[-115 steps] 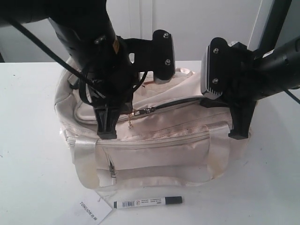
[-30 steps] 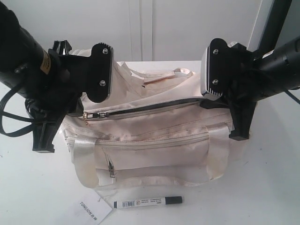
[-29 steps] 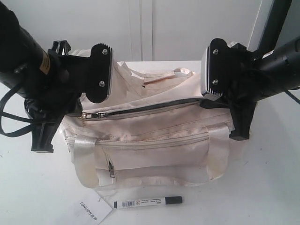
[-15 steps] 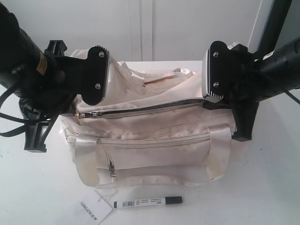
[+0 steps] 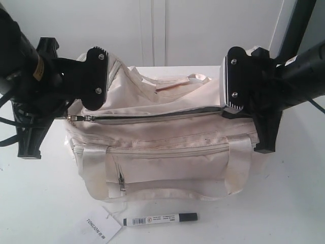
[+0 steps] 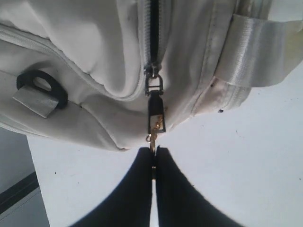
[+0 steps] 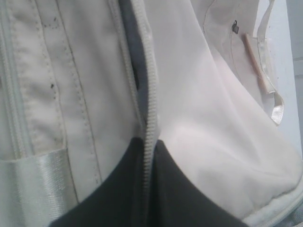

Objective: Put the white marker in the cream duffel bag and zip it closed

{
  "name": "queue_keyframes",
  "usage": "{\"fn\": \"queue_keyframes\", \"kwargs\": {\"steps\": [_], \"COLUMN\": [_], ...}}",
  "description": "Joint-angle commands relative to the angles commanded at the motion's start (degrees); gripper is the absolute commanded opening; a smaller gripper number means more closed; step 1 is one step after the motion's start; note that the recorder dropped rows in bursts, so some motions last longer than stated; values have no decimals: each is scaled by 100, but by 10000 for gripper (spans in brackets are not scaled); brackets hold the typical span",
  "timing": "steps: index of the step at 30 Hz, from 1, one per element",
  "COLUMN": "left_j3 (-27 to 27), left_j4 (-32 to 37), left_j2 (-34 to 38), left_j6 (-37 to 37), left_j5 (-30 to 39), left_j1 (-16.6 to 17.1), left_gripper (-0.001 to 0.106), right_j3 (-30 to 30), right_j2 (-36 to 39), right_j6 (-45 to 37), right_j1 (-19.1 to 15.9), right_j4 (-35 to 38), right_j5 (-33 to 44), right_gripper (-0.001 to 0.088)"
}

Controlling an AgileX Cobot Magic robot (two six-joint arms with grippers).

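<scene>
The cream duffel bag [image 5: 167, 152] lies on the white table, its top zipper [image 5: 152, 116] parted into a thin dark slit. My left gripper [image 5: 31, 150] is beyond the bag's left end, shut on the gold chain of the zipper pull [image 6: 155, 111], as the left wrist view shows at the left gripper [image 6: 154, 153]. The slider sits at the bag's left end. My right gripper [image 5: 264, 146] is at the bag's right end, where the right gripper [image 7: 150, 144] is shut on the zipper tape [image 7: 149, 94]. The white marker [image 5: 160, 219] lies on the table in front of the bag, apart from both grippers.
A white paper tag printed TONLION [image 5: 96, 226] lies left of the marker near the table's front edge. A black ring [image 6: 40, 85] hangs on the bag's end. The satin strap handles [image 5: 94, 168] wrap the bag's front.
My left gripper has moved left with the zipper pull, dragging the slider to the bag's left end. The right gripper kept its hold and shifted slightly. The marker has not moved.
</scene>
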Motion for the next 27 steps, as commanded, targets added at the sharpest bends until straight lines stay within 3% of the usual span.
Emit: {"fn": "queue_keyframes", "kwargs": {"steps": [7,10,27], "left_j3": [0,0,0], "left_j4": [119,518,1253], "left_j2": [0,0,0], "left_j6": [-34,-346,-1046], "left_j5": [74,181,376], "left_j1": [0,0,0], "left_gripper": [0,0,0], "right_j3": [0,0,0], "right_j2": [0,0,0], "right_j6": [67,67,102], "right_j1": [0,0,0], "right_j4": [-150,-150,-267], "right_j5": [-34,-46,-58], "right_gripper": [0,0,0]}}
